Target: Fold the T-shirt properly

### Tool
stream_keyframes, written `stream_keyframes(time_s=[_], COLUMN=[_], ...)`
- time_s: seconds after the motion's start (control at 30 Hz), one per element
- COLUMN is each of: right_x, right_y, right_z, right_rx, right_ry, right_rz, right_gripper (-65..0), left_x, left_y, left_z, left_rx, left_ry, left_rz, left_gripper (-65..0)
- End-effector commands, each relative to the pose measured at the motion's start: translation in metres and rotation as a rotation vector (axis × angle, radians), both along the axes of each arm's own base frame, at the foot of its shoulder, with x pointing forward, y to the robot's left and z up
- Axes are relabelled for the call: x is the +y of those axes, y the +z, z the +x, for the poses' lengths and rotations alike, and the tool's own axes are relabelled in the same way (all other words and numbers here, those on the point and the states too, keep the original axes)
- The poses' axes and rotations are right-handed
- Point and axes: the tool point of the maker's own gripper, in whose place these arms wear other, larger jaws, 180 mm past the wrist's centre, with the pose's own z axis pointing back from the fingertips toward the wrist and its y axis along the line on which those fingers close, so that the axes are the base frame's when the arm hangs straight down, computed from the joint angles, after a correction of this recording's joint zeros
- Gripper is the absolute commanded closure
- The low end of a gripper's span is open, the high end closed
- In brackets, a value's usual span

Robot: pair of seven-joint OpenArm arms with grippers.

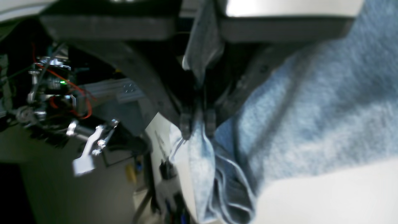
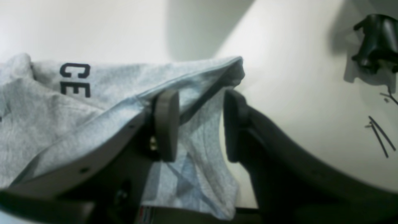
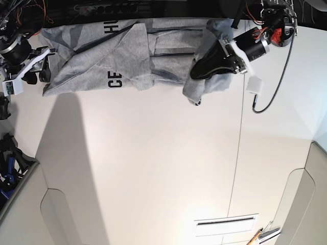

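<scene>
I have the T-shirt [image 3: 127,61] lying crumpled along the far edge of the table [image 3: 153,168], printed side partly up, with the letters "CE" showing near the middle. It is not spread flat, but I judge the fold itself is under way; my left arm is carrying the right end over toward the left while the right arm waits.

My left gripper [image 1: 198,123] is pinched tight on a bunched fold of the shirt. In its wrist view the cloth runs up between the two pads and hangs down below them, so this end is lifted a little off the table. In the base view that arm sits over the shirt's right end, where the fabric droops in a lump.

My right gripper [image 2: 199,124] stands spread, jaws either side of a hem corner but not closed on it. One pad [image 2: 167,124] is over the cloth, the other over bare table just beside it. I read this as waiting above the cloth while the left one folds.

The risk is catching only one layer when it next closes.
</scene>
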Motion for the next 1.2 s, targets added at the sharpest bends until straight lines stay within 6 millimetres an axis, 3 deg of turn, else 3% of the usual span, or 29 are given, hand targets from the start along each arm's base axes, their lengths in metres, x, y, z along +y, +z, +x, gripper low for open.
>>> stream_keyframes(time_s=[0.0, 0.33, 0.57, 0.6, 0.67, 0.73, 1.0, 1.17], right_x=[-0.001, -0.001, -0.001, -0.001, -0.001, 0.0, 0.003, 0.001], right_y=[0.009, 0.009, 0.009, 0.009, 0.009, 0.01, 0.011, 0.011], right_z=[0.004, 0.004, 0.004, 0.004, 0.004, 0.005, 0.006, 0.006], right_rx=[-0.037, -0.037, -0.037, -0.037, -0.037, -0.039, -0.049, -0.048], right_ry=[0.004, 0.005, 0.005, 0.005, 0.005, 0.006, 0.013, 0.009], right_rz=[-0.007, -0.007, -0.007, -0.006, -0.007, -0.004, 0.019, 0.005], right_gripper=[-24.0, -24.0, -24.0, -24.0, -24.0, -24.0, -24.0, -24.0], left_x=[-0.006, -0.044, -0.048, -0.048, -0.048, -0.048, -0.064, -0.062], left_y=[0.014, 0.008, 0.003, 0.003, 0.003, 0.003, 0.009, 0.009], left_z=[0.006, -0.006, -0.008, -0.008, -0.008, -0.008, -0.013, -0.011], left_rx=[-0.049, -0.033, -0.031, -0.031, -0.031, -0.031, -0.036, -0.039], left_ry=[0.002, -0.107, -0.122, -0.122, -0.122, -0.123, -0.154, -0.145], left_rz=[-0.034, -0.04, -0.011, -0.012, -0.011, -0.013, -0.057, -0.055], left_gripper=[0.0, 0.0, 0.0, -4.0, -17.8, -24.4, -24.5, -24.5])
